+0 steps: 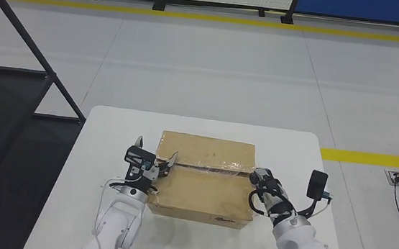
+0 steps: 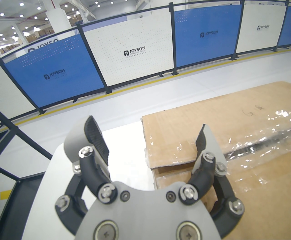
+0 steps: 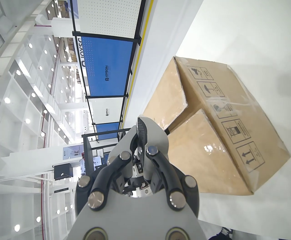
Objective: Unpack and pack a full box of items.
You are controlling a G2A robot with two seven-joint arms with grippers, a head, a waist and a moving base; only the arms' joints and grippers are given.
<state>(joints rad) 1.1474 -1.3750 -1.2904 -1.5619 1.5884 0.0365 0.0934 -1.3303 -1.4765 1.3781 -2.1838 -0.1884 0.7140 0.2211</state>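
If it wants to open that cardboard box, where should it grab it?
A top flap's free edge at the middle seam, coming in from the box's short end by the open left hand. The tape looks slit and a dark gap shows between the flaps, so a finger could probably slip under.

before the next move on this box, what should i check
1. Box flat on the table: ok.
2. Left hand open, at the box's end by the seam: ok.
3. Right hand open, ready for a flap: not ok, it is shut.
4. Tape over the seam cut through: cannot tell.
5. What is inside: cannot tell, the box is closed.
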